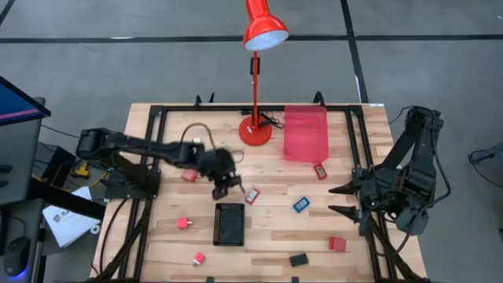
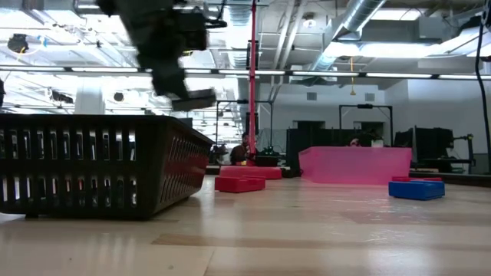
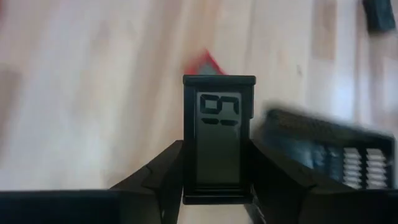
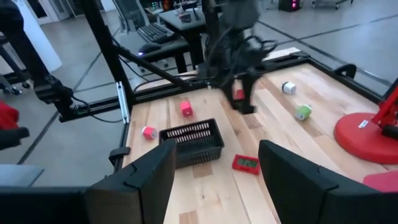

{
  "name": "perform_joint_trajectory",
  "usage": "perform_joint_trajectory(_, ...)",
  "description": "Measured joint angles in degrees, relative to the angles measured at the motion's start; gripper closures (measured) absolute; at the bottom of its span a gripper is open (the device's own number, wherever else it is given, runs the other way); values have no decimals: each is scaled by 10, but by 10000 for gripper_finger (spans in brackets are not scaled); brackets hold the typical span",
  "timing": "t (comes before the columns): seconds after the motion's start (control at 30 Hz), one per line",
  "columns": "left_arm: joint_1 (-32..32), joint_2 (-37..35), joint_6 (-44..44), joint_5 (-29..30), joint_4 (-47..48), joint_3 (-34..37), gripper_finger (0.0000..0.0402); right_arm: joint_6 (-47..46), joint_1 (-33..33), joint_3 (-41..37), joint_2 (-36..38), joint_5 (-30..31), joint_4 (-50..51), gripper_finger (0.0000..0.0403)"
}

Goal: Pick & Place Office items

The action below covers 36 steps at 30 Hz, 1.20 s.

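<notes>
My left gripper [image 1: 228,187] hovers just beyond the far edge of the black mesh basket [image 1: 229,223] and is shut on a small black piece with a grey LCD screen [image 3: 217,134]. The low view shows that gripper [image 2: 188,96] above the basket [image 2: 100,165]. Other small pieces lie flat on the table: red ones [image 1: 189,176] [image 1: 321,170] [image 1: 337,244], a red and white one [image 1: 252,195], a blue one [image 1: 301,204], a black one [image 1: 299,259], and pink ones [image 1: 183,223] [image 1: 199,258]. My right gripper [image 1: 339,200] waits open at the right edge. My left gripper pinches the black LCD piece between its two fingers [image 3: 174,162], one on each long side [image 3: 186,155], at the half nearer the wrist. The fingers point down at a slant. The piece is lifted clear of the table, its far end sticking out past the fingertips.
A translucent red tray [image 1: 305,132] and the red desk lamp's base [image 1: 255,130] stand at the far side. A black frame [image 1: 157,149] rims the table. Green [image 4: 303,112] and white [image 4: 288,88] pieces lie near the lamp. Bare wood lies between basket and right arm.
</notes>
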<state>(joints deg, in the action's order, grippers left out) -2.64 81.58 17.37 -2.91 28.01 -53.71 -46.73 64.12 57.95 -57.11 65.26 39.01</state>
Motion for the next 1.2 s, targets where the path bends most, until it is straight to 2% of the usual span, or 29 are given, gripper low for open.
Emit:
perform_joint_trajectory(0.13,-64,-9,70,22,-58,48,242,25,0,0,-6,9,-24,180)
perform_joint_trajectory(0.27,-117,0,96,51,-104,62,226,39,0,0,-9,20,-39,180)
perform_joint_trajectory(0.5,-182,34,146,60,-151,62,249,38,1,0,-17,25,-54,180)
perform_joint_trajectory(0.77,-201,90,147,82,-164,62,224,38,-1,0,-26,30,-54,180)
perform_joint_trajectory(0.9,-199,109,133,87,-164,62,233,37,-1,0,-26,38,-55,180)
perform_joint_trajectory(1.07,-199,111,130,88,-162,62,243,37,-1,0,-26,38,-63,180)
perform_joint_trajectory(1.2,-199,106,121,101,-164,61,227,37,-1,0,-26,38,-63,180)
